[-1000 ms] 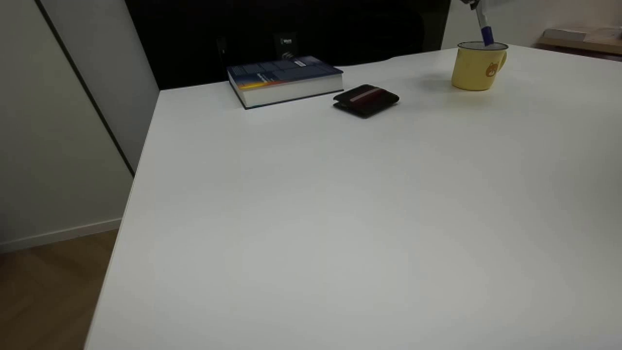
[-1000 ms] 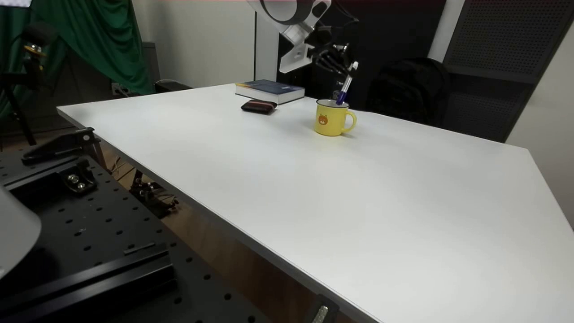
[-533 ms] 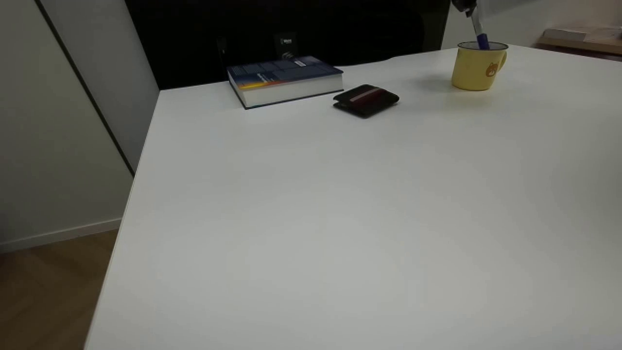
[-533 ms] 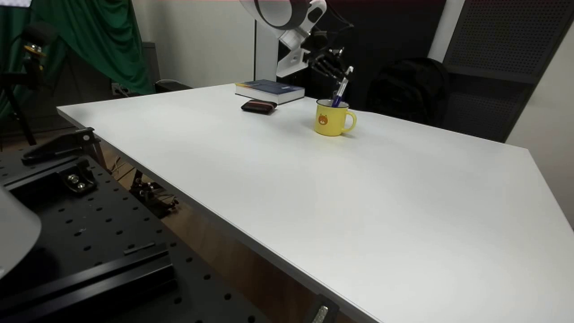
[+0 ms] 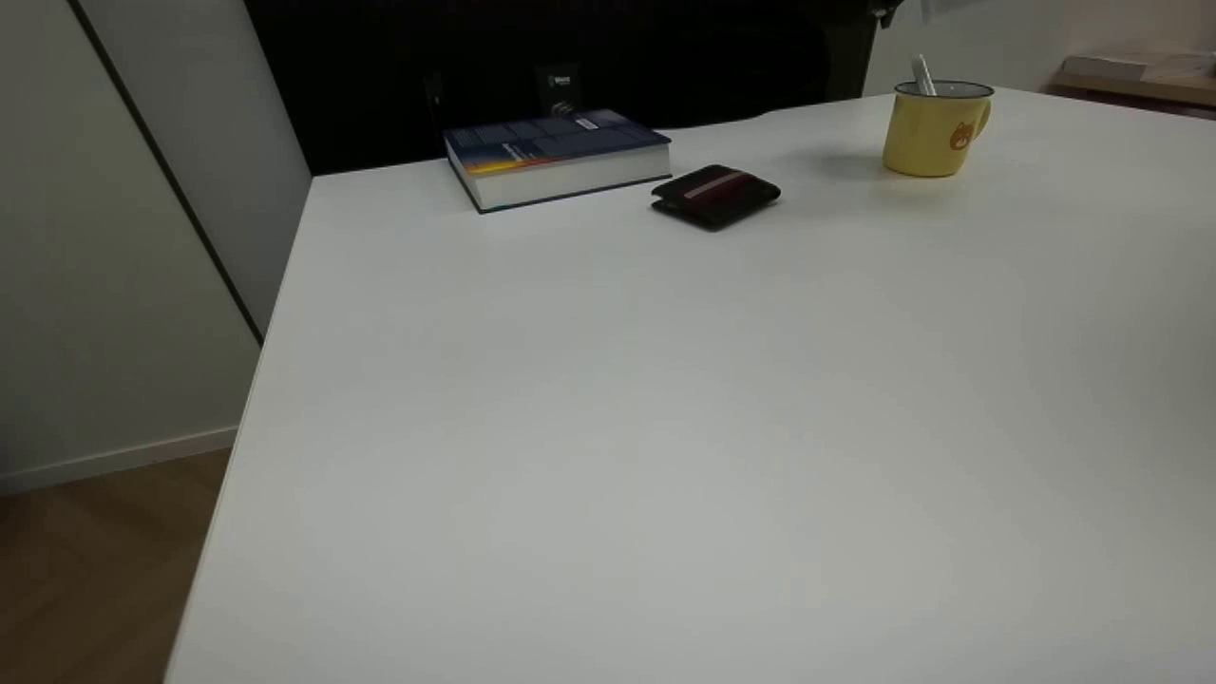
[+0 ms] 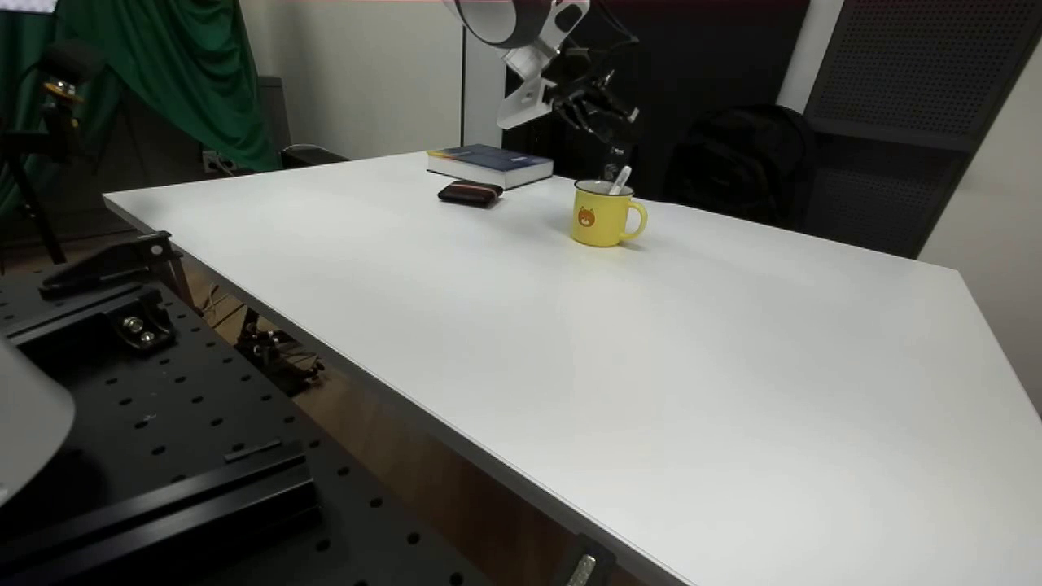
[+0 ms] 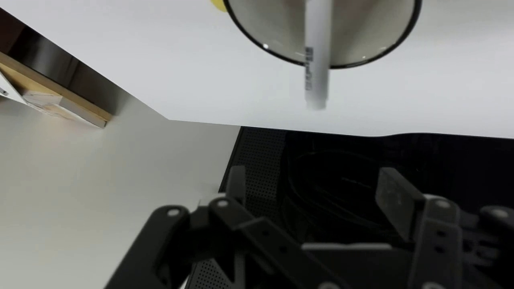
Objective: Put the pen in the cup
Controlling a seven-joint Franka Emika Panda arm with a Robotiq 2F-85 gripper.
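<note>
Pen [image 7: 317, 56] leans in the yellow cup [image 6: 602, 221] near the far edge of the bench [image 6: 570, 366], its long axis slanting up toward the end effector [image 7: 313, 186], which hangs above, apart, spread and grasping nothing; retreat looks unobstructed.

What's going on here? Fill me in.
A robot arm is working with a pen and a cup. The pen stands tilted in the cup, its white end sticking out. The gripper is open, apart from the pen and holding nothing, so the placing looks done. A wallet and a book lie untouched on the table.
</note>
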